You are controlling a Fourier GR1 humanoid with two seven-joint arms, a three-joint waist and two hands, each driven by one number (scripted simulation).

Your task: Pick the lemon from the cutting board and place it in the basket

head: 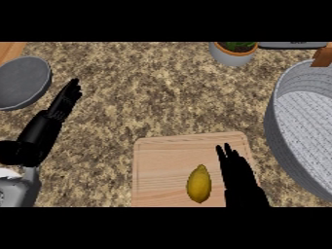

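Evidently at the reach step, the right hand, fingers straight, lies just right of the lemon on the cutting board; next it must curl round it before lifting toward the basket.

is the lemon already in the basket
No, the lemon lies on the cutting board, just left of the open right hand, while the basket stands apart at the right.

Pale smooth wooden cutting board, speckled stone-look counter, grey woven basket, matt grey pan
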